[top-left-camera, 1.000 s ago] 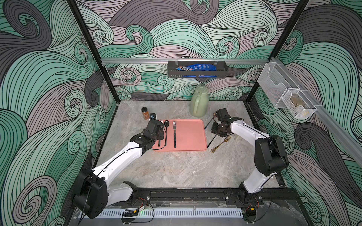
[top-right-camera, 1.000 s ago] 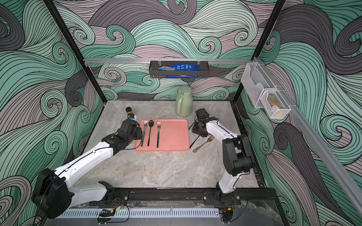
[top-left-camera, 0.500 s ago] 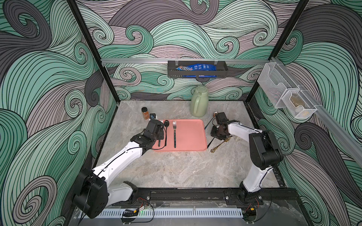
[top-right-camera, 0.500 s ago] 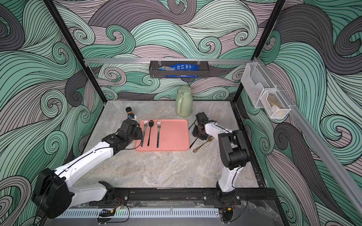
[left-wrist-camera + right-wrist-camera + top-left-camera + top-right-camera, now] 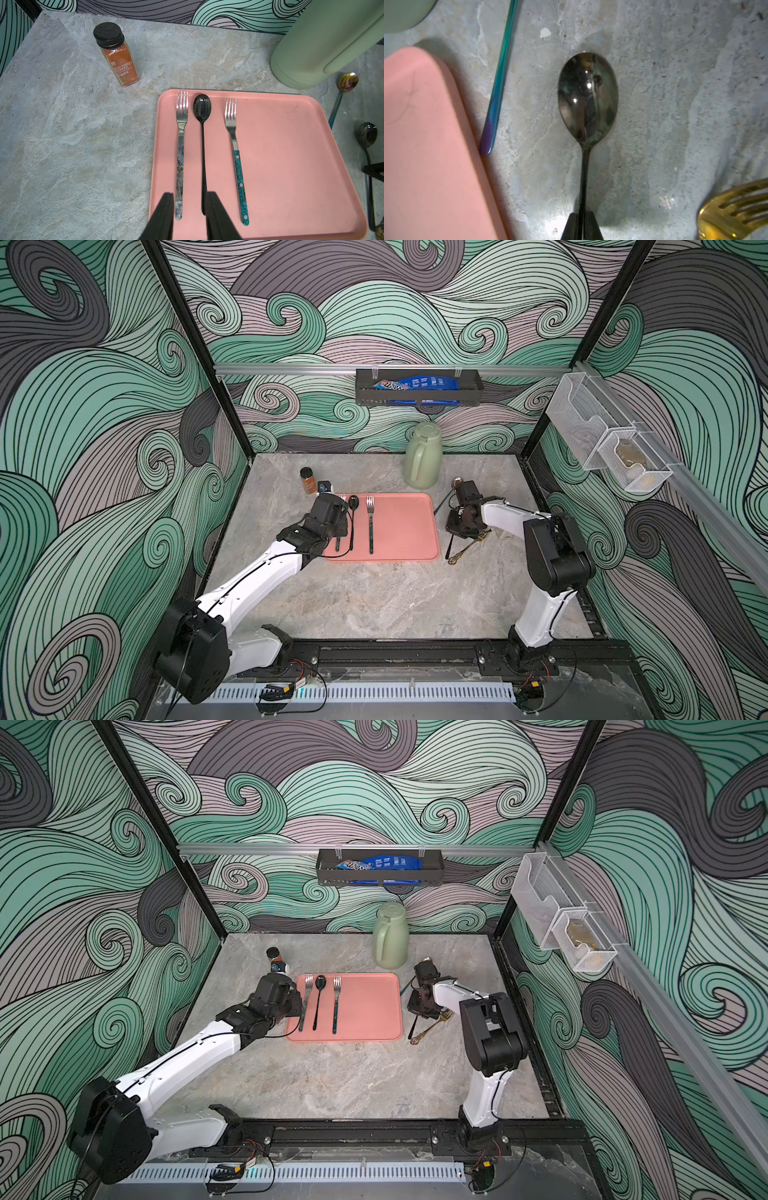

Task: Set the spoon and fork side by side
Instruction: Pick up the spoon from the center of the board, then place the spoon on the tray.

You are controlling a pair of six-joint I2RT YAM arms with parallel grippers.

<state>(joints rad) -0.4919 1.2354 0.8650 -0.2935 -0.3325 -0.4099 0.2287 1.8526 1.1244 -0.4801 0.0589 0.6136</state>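
On the pink tray (image 5: 280,158) lie a grey-handled fork (image 5: 181,128), a black spoon (image 5: 202,108) and a teal-handled fork (image 5: 236,158), parallel to one another. My left gripper (image 5: 188,197) is open, its fingers well above the tray, around nothing. On the table right of the tray (image 5: 403,531), my right gripper (image 5: 582,215) is shut on the handle of a dark spoon (image 5: 588,93) lying flat. A gold fork (image 5: 737,205) lies beside it. In both top views the right gripper (image 5: 459,526) (image 5: 422,1002) hides the spoon's bowl.
An iridescent spoon (image 5: 500,83) lies between the tray and the dark spoon. A green jug (image 5: 423,456) stands behind the tray. A red pepper bottle (image 5: 116,56) is at the back left. A wall basket (image 5: 417,387) and wire bins (image 5: 606,448) hang above.
The right gripper has closed on the dark spoon's handle, and the right arm's elbow has swung inward. The left arm and the cutlery on the tray have not moved.
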